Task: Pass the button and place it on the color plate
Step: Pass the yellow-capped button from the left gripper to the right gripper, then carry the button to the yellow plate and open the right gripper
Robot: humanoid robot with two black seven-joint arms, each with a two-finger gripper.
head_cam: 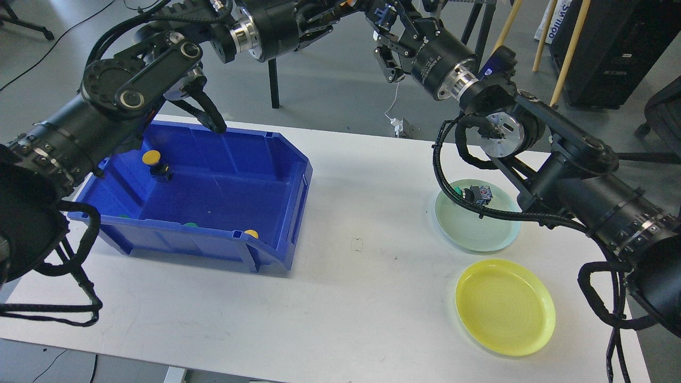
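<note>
Both arms are raised high over the far edge of the bench (362, 223), ends meeting near top centre. Right fingers (384, 32) look apart w/ nothing clearly between them; left fingers (346, 4) run off the frame, can't tell their state. A yellow button (154, 161) stands in the blue bin (298, 175); more caps, yellow (251, 233) and green (189, 225), sit by the front wall. One button (477, 194) is on the green plate (479, 234); the yellow plate (505, 307) is bare. Risk: a mid-air handover could drop a button off the bench. The handover spot is cropped, so whether a button is held isn't visible.
</note>
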